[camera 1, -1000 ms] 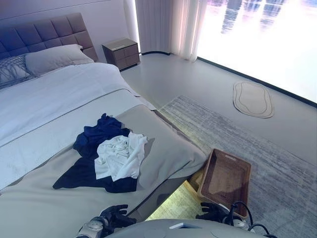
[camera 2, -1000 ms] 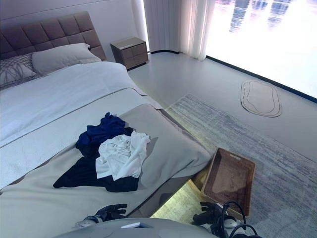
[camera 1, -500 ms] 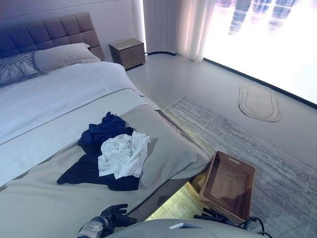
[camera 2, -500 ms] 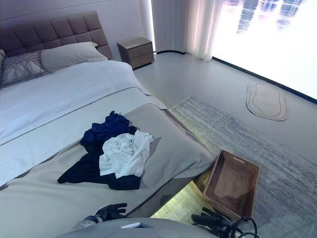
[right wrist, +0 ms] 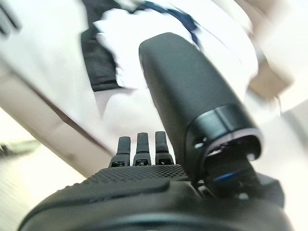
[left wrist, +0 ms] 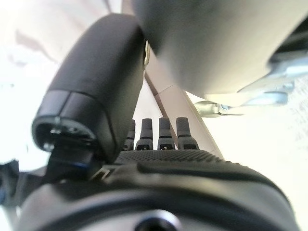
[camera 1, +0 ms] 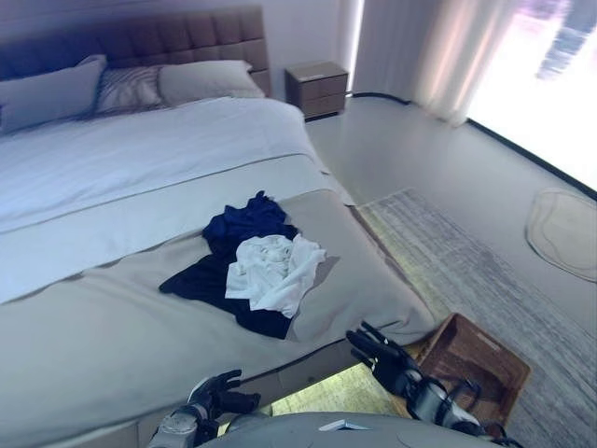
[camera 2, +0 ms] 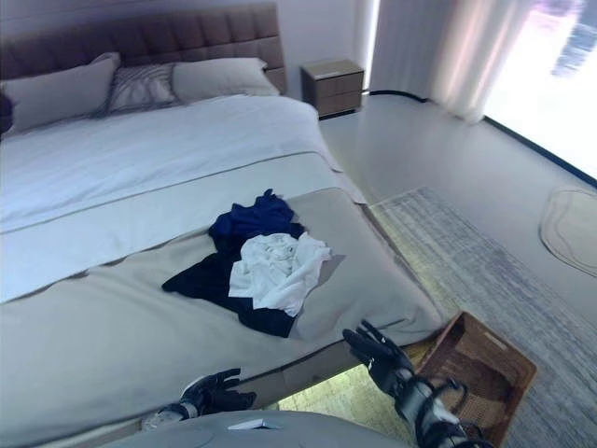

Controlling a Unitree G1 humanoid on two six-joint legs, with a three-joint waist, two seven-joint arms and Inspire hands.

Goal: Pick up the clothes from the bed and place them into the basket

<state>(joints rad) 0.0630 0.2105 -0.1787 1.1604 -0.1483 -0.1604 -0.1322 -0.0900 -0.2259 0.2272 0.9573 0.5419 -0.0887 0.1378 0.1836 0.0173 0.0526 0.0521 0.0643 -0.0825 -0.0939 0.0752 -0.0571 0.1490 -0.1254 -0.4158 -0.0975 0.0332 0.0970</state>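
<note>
Camera panned left: more of the bed and its pillows in view, whole scene shifted, not a move of the things. Right hand has risen from low beside the basket to the bed's foot edge, fingers spread and straight, pointing at the clothes. It holds nothing and is well apart from the pile.

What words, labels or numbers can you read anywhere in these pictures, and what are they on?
None: no readable text shows in any view.
The white garment and the dark blue clothes on the bed show no print.
The basket and the nightstand bear no label.
Neither wrist view shows a marking on the left robot hand or the right robot hand.
</note>
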